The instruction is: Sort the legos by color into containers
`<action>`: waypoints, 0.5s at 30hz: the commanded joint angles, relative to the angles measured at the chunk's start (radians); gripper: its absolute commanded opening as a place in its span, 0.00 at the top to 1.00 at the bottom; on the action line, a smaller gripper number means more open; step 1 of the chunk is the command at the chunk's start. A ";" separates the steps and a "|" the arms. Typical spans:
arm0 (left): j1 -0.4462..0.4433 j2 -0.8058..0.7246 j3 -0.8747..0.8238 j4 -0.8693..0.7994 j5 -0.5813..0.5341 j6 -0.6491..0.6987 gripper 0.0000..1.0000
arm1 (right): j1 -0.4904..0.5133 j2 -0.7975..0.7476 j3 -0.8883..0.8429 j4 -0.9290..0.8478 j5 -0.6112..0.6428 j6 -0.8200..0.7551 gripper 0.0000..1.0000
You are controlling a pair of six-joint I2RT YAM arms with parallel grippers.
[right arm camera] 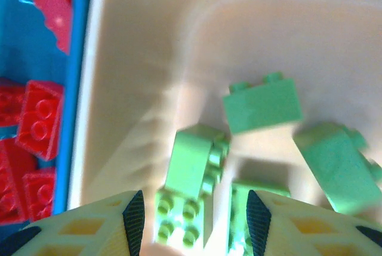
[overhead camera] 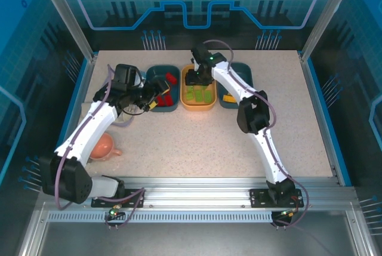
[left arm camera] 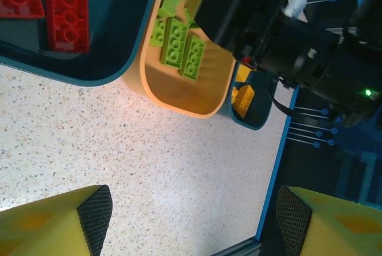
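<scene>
**Q:** Pincer states?

**A:** My right pincer [right arm camera: 196, 215] hangs over the orange tray [right arm camera: 137, 59]. Its jaws are partly apart with nothing between them. The green bricks [right arm camera: 262, 104] lie loose on the tray floor beneath. My left pincer [left arm camera: 194, 217] stands wide open and empty high above the front part of the left teal tray [left arm camera: 113, 59].

**Q:** Where are the bricks?

**A:** Red bricks [left arm camera: 65, 14] are in the left teal tray, upper left of the left wrist frame. Green ones are in the orange tray, centre. Yellow bricks [left arm camera: 243, 98] are in the right teal tray [overhead camera: 245, 77], partly hidden by my right arm. Every brick I can see sits in a tray with its own colour, so I judge the sorting close to done.

**Q:** Handling?

**A:** My estimate is that they are light, rigid and smooth-sided, not fragile, but apt to squirt out under a skewed squeeze. I would grip across the two flat long sides with pads square, never on the studs. One green brick [right arm camera: 194, 163] leans on its neighbours and looks awkward to take.

**Q:** Edges, room?

**A:** The three trays sit close side by side along the top of the overhead frame. My right pincer is near the orange tray's left wall, so straight up looks like the safest exit. My two pincers are over neighbouring trays, which risks a clash. The middle of the desk is open, with a pinkish cup [overhead camera: 104, 147] at lower left beside my left arm.
</scene>
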 commanded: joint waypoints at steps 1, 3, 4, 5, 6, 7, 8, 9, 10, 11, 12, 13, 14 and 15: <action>0.008 -0.069 0.043 -0.066 -0.038 -0.001 0.23 | 0.004 -0.222 -0.115 0.027 0.052 0.000 0.49; 0.008 -0.103 0.050 -0.096 -0.045 -0.001 0.23 | 0.009 -0.320 -0.225 0.056 0.069 0.003 0.49; 0.007 -0.118 0.054 -0.108 -0.044 0.004 0.23 | 0.013 -0.360 -0.278 0.073 0.076 0.002 0.49; 0.003 -0.134 0.060 -0.123 -0.046 0.014 0.23 | 0.018 -0.414 -0.350 0.091 0.090 0.000 0.49; -0.001 -0.148 0.072 -0.153 -0.052 0.027 0.23 | 0.027 -0.473 -0.416 0.109 0.105 -0.002 0.49; -0.006 -0.160 0.081 -0.172 -0.056 0.039 0.23 | 0.034 -0.509 -0.474 0.125 0.121 -0.004 0.49; -0.012 -0.176 0.090 -0.197 -0.059 0.056 0.23 | 0.047 -0.567 -0.549 0.144 0.138 -0.005 0.49; -0.020 -0.194 0.100 -0.221 -0.067 0.072 0.23 | 0.057 -0.628 -0.629 0.165 0.150 -0.002 0.49; -0.027 -0.209 0.107 -0.246 -0.075 0.084 0.23 | 0.066 -0.679 -0.697 0.182 0.161 0.002 0.49; -0.034 -0.227 0.111 -0.271 -0.085 0.094 0.23 | 0.078 -0.737 -0.774 0.203 0.171 0.009 0.49; -0.040 -0.247 0.110 -0.286 -0.093 0.107 0.23 | 0.090 -0.795 -0.844 0.222 0.177 0.016 0.49; -0.046 -0.265 0.107 -0.301 -0.099 0.117 0.23 | 0.101 -0.840 -0.911 0.239 0.182 0.021 0.48; -0.051 -0.286 0.100 -0.315 -0.109 0.127 0.22 | 0.114 -0.896 -0.976 0.255 0.188 0.025 0.45; -0.057 -0.308 0.089 -0.329 -0.122 0.135 0.21 | 0.128 -0.949 -1.036 0.267 0.198 0.027 0.41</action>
